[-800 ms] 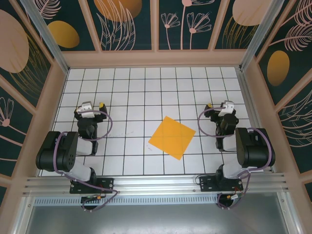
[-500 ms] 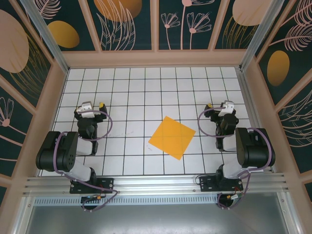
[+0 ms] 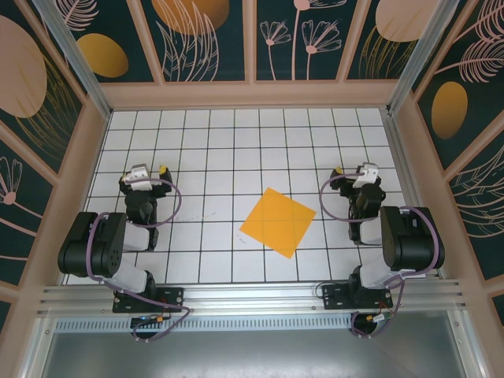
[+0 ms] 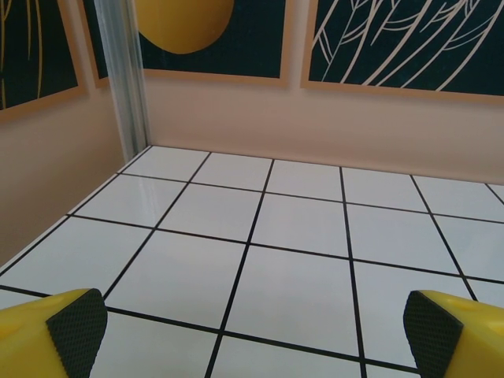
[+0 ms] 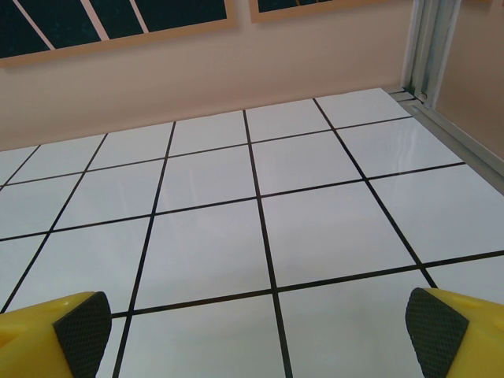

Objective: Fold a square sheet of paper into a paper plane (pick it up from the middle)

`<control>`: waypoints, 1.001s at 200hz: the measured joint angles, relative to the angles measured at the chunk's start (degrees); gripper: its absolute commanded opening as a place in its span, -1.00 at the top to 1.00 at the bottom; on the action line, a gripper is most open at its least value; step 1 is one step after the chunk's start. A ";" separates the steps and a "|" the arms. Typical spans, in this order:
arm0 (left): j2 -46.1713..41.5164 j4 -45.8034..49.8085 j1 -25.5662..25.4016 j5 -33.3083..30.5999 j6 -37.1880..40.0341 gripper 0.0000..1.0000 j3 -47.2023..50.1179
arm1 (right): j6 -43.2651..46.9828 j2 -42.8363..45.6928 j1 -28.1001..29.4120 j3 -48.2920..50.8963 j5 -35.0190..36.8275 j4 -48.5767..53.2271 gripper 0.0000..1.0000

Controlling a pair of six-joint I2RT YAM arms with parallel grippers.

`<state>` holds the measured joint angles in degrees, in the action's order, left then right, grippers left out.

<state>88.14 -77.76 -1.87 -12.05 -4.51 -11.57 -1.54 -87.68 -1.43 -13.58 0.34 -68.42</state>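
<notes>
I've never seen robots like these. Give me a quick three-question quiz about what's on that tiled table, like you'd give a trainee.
1. Fill in: the left gripper and the right gripper both have their jaws ____.
2. True or false: the square sheet of paper is already folded into a plane.
3. The sheet lies: A) nearer the left gripper; B) nearer the right gripper; C) clamped in a gripper.
Key: 1 open; 2 false, it lies flat and unfolded on the table; 3 B.
</notes>
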 measured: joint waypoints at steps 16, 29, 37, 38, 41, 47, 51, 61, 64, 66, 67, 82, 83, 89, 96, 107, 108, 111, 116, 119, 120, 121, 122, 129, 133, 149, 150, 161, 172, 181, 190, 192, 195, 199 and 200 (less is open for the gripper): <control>0.00 -1.88 0.00 -0.50 -0.02 -0.97 1.29 | 0.72 1.81 0.59 -2.12 0.35 6.19 -0.98; -0.35 -2.67 0.00 -1.05 -0.04 -0.97 2.43 | 1.33 4.17 2.10 -5.62 1.44 12.31 -0.97; -1.05 -2.38 0.00 -1.60 -0.17 -0.97 2.84 | 1.25 5.68 3.30 -8.04 2.32 15.78 -0.97; -1.14 -2.38 0.00 -1.64 -0.20 -0.97 2.86 | 1.22 5.99 3.52 -8.48 2.51 16.33 -0.97; -1.57 -2.16 0.00 -1.90 -0.22 -0.97 2.93 | 1.16 6.51 4.02 -9.35 2.82 17.46 -0.97; -2.62 -1.53 0.00 -2.14 -0.24 -0.97 2.91 | 0.74 7.67 5.03 -11.28 3.37 19.93 -0.97; -3.48 -1.03 0.00 -2.32 -0.24 -0.97 2.91 | 0.52 8.26 5.60 -12.31 3.76 21.33 -0.98; -6.34 0.74 0.00 -2.89 -0.33 -0.97 2.80 | -0.83 9.81 7.39 -15.50 4.85 26.01 -0.98; -7.19 1.53 0.00 -3.04 -0.39 -0.97 2.67 | -1.31 10.23 7.96 -16.63 5.44 27.87 -0.98; -7.91 1.99 0.00 -3.26 -0.46 -0.97 2.58 | -1.75 10.38 8.33 -17.42 5.68 28.94 -0.98; -8.44 2.40 0.00 -3.30 -0.46 -0.97 2.54 | -1.90 10.40 8.48 -17.68 5.75 29.31 -0.98; -13.73 7.58 0.00 -4.42 -1.44 -0.97 0.92 | -5.05 10.43 11.13 -24.15 7.19 38.56 -0.97; -13.94 7.91 0.00 -4.46 -1.51 -0.97 0.79 | -5.42 10.36 11.37 -24.83 7.32 39.67 -0.98; -15.96 10.21 0.00 -4.68 -2.01 -0.97 -0.22 | -6.91 9.88 12.24 -27.65 7.56 43.43 -0.98; -18.21 13.35 0.00 -4.83 -2.78 -0.97 -1.70 | -8.52 8.98 13.25 -31.06 7.67 47.76 -0.97; -21.46 18.64 0.00 -4.90 -4.46 -0.97 -4.68 | -10.73 7.54 14.75 -35.39 7.43 53.59 -0.97; -21.84 19.45 0.00 -4.90 -4.81 -0.97 -5.09 | -10.88 7.45 14.88 -35.60 7.39 53.94 -0.98; -22.53 21.00 0.00 -4.90 -5.33 -0.97 -5.92 | -11.30 7.08 15.41 -36.57 7.37 55.56 -0.98; -23.71 23.65 0.00 -4.90 -6.43 -0.97 -7.48 | -12.17 6.64 16.35 -37.66 7.17 57.68 -0.98; -24.33 25.22 0.00 -4.87 -6.91 -0.97 -8.39 | -12.52 6.43 16.83 -38.14 7.17 58.97 -0.98; -24.59 25.92 0.00 -4.87 -7.21 -0.97 -8.85 | -12.68 6.32 17.14 -38.38 7.08 59.52 -0.97; -24.72 26.34 0.00 -4.85 -7.43 -0.97 -9.09 | -12.81 6.27 17.31 -38.49 7.08 59.84 -0.98; -25.03 27.19 0.00 -4.85 -7.85 -0.97 -9.62 | -13.00 6.16 17.66 -38.69 7.08 60.43 -0.98; -26.12 31.04 0.00 -4.74 -9.49 -0.97 -11.96 | -14.14 5.73 19.50 -39.45 7.08 63.54 -0.97; -26.69 33.42 0.00 -4.68 -10.45 -0.97 -13.46 | -14.64 5.53 20.39 -39.69 7.06 65.09 -0.97; -28.13 41.83 0.00 -4.26 -14.99 -0.97 -18.75 | -17.22 4.98 24.55 -40.00 5.68 71.14 -0.97; -28.17 42.18 0.00 -4.22 -15.19 -0.97 -18.95 | -17.33 4.96 24.72 -40.00 5.60 71.38 -0.97; -28.63 46.86 0.02 -2.91 -17.20 -0.97 -21.59 | -18.97 4.79 27.17 -40.00 4.35 74.95 -0.97; -28.87 50.07 0.04 -1.16 -18.32 -0.97 -22.97 | -20.59 4.68 29.55 -40.00 3.41 77.66 -0.97; -29.03 51.91 0.04 0.17 -19.06 -0.97 -23.26 | -21.88 4.44 31.32 -40.00 2.84 79.36 -0.95; -29.11 53.46 0.04 1.31 -19.65 -0.97 -23.26 | -23.08 4.02 33.20 -40.00 2.56 80.59 -0.95; -29.11 53.86 0.07 1.60 -19.78 -0.97 -23.26 | -23.21 3.96 33.46 -40.00 2.58 80.81 -0.95; -29.11 54.40 0.07 1.95 -19.89 -0.97 -23.26 | -23.78 3.74 34.18 -40.00 2.56 81.20 -0.95; -29.11 54.97 0.07 2.38 -20.09 -0.97 -23.26 | -24.26 3.48 34.93 -40.00 2.58 81.53 -0.95; -29.11 55.17 0.07 2.58 -20.17 -0.97 -23.26 | -24.44 3.41 35.17 -40.00 2.58 81.64 -0.95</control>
<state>59.02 -22.59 -1.80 -9.47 -24.69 -34.83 -25.98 -84.27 33.74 -53.58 2.92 13.21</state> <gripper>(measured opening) 0.985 0.977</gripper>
